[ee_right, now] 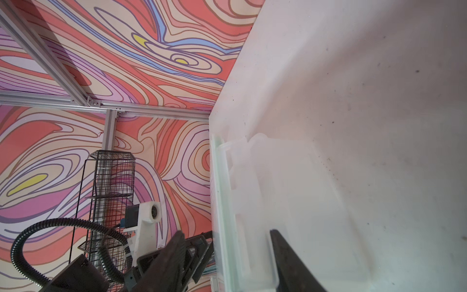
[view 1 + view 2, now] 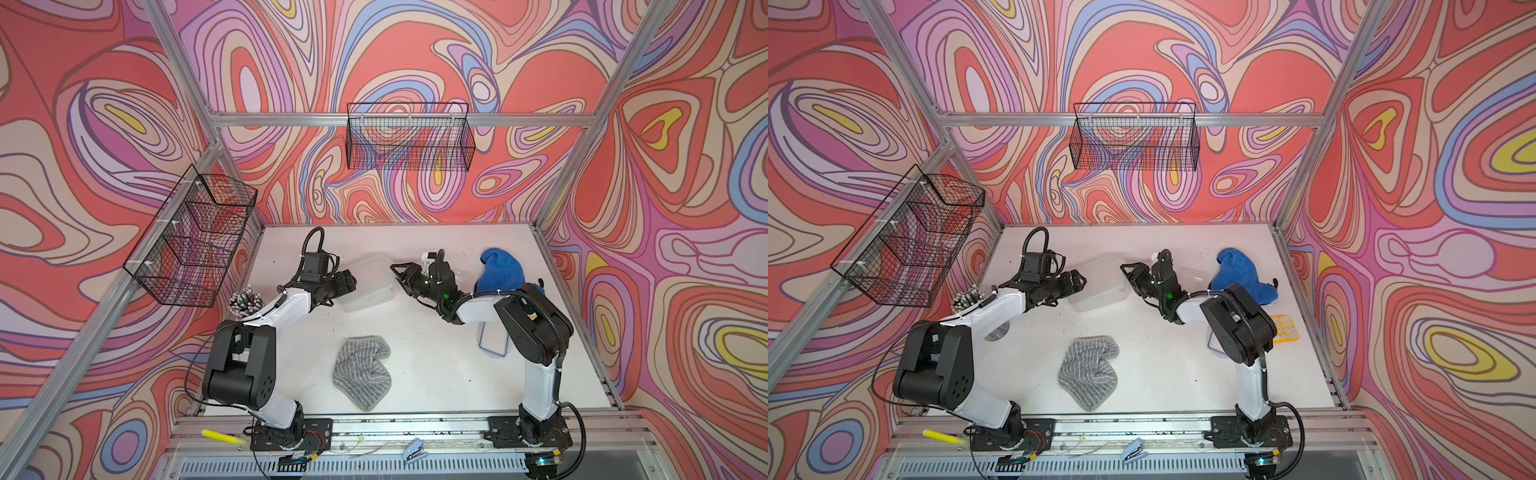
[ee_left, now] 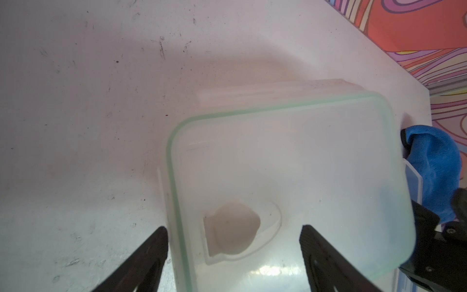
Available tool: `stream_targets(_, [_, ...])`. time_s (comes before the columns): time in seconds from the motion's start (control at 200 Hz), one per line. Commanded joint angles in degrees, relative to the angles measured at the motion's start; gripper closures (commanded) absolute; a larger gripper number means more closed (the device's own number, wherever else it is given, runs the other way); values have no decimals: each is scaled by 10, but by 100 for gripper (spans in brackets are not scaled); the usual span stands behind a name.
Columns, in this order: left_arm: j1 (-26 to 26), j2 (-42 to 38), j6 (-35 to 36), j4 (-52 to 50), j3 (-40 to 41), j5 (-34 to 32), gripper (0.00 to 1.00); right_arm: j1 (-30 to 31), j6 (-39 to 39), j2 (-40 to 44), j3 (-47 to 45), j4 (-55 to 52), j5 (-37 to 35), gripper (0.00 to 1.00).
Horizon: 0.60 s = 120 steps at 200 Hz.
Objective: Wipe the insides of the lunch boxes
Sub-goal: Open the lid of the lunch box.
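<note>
While a grey cloth (image 2: 361, 374) lies crumpled on the near tabletop (image 2: 436, 374), the large lunch box (image 2: 374, 286) sits mid-tabletop between both arms. Left pincer (image 3: 233, 228) spread, straddling one side wall. Right pincer (image 1: 226, 232) spread too, astride the green-edged rim at the opposite end, not clamped. Small lunch box (image 2: 1194, 275) just behind right pincer, partly hidden. Blue cloth (image 2: 500, 270) farthest, right side.
</note>
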<state>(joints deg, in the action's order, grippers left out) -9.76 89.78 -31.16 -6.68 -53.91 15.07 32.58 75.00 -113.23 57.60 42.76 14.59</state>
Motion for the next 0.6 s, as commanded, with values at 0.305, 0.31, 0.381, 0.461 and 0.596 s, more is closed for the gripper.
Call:
stream_targets(0.305, [-1, -18, -86, 86, 22, 12, 16, 16, -14, 46, 25, -12, 15, 49])
stream_targets(0.31, [-2, -19, -86, 87, 23, 12, 16, 16, -15, 46, 26, -13, 15, 49])
stream_targets(0.381, [-1, -23, -94, 92, 31, 5, 16, 18, -18, 50, 29, -16, 8, 49])
stream_targets(0.461, [-2, -30, -100, 96, 40, -4, 16, 19, -21, 54, 30, -18, 5, 50])
stream_targets(0.596, [-2, -38, -116, 110, 52, -11, 16, 28, -32, 55, 43, -30, 4, 51])
